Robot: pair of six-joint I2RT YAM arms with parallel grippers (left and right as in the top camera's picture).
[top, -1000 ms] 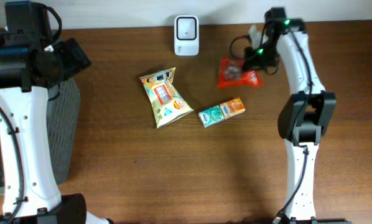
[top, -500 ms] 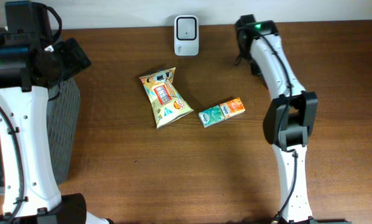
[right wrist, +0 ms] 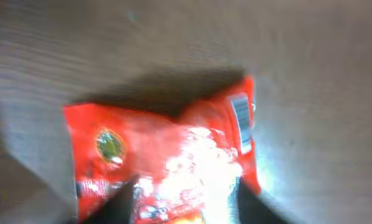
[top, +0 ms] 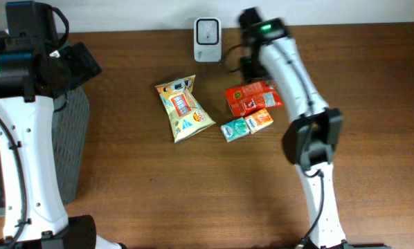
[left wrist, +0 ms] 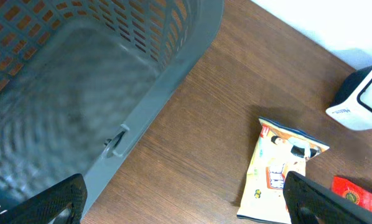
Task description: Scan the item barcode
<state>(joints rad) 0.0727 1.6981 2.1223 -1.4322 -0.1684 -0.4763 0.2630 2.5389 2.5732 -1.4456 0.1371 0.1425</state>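
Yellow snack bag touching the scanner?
Apart. The overhead view shows bare table between the yellow snack bag and the white scanner; the left wrist view shows the same gap.

Motion blur smears the right wrist view; white glare on the red packet (right wrist: 167,162) just ahead of the right pincer (right wrist: 187,202), dark shadow beyond; overhead evenly bright

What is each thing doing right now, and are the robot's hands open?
Red crinkly snack packet: under the right hand, held or not unclear.
Yellow snack bag: lying flat, untouched.
Green and orange small box: lying flat.
White scanner: standing upright.
Grey plastic basket: nothing seen inside.
Left hand: open, empty.
Right hand: above that packet, partly open.
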